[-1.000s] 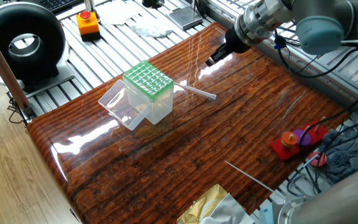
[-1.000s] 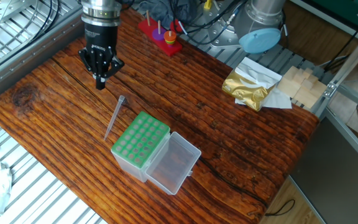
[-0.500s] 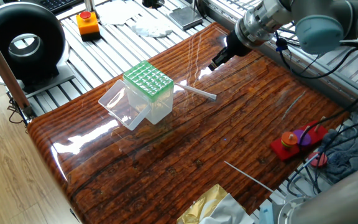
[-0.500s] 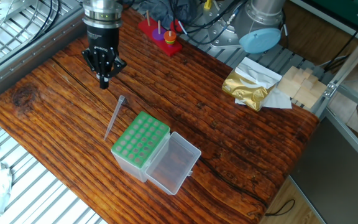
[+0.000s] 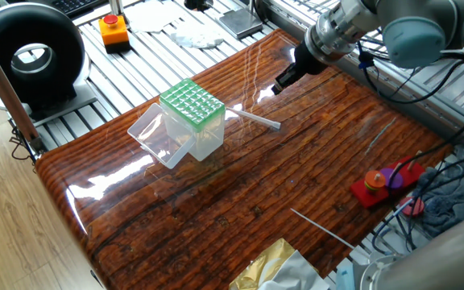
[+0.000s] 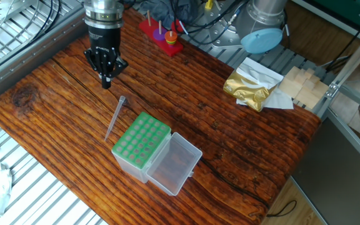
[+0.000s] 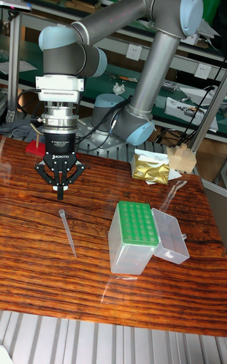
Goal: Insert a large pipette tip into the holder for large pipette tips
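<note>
On the glossy reddish-brown wooden table [image 6: 230, 125], the slim translucent whitish large pipette tip [image 6: 115, 117] lies flat, its wide collar end pointing toward the arm and its narrow point toward the table's edge; it sits just beside the small clear plastic holder for large pipette tips [image 6: 140, 145], apart from the green grid top. The holder's clear hinged lid [image 6: 175, 164] is folded open to the side, which leaves every hole of the green grid exposed from above, ready to take a tip. The black two-finger gripper [image 6: 107, 80] hangs pointing down at a slant above the bare wood, near the tip's collar end but not over it and not touching it; its fingers [image 7: 60, 192] are drawn together to a narrow point and carry nothing. That slanted pose suits a pick from above, though the fingers would have to spread first to straddle the tube. A crumpled gold foil bag lies well apart near the far side of the table. Judged from this, the task has barely begun: nothing is grasped yet
</note>
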Controlling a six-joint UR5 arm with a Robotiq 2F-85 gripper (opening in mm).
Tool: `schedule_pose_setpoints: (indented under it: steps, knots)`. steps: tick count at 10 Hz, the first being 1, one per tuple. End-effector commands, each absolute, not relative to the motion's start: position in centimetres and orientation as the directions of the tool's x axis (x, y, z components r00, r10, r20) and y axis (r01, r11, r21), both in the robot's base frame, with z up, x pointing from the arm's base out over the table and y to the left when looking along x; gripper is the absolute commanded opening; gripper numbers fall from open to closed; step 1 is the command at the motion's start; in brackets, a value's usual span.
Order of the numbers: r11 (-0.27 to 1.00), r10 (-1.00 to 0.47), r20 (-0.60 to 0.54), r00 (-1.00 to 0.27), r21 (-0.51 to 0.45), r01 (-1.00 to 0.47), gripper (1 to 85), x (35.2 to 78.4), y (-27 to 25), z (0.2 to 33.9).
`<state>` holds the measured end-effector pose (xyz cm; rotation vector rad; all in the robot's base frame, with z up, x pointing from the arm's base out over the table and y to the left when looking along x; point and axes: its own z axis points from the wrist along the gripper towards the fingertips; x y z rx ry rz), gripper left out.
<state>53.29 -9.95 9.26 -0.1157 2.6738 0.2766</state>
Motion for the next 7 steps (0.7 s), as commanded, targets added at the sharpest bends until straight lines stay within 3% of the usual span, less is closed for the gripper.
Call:
schedule_pose_setpoints:
  steps: [1, 4, 7]
  knots:
    - [0.972, 0.004, -0.458, -0.889, 0.212, -0.105, 1.0, 53.8, -9.5, 9.8]
    - [0.969, 0.008, -0.500, -0.866, 0.218, -0.117, 1.0, 55.5, -9.2, 9.9]
    - [0.967, 0.003, -0.519, -0.855, 0.221, -0.130, 1.0, 58.2, -8.5, 7.4]
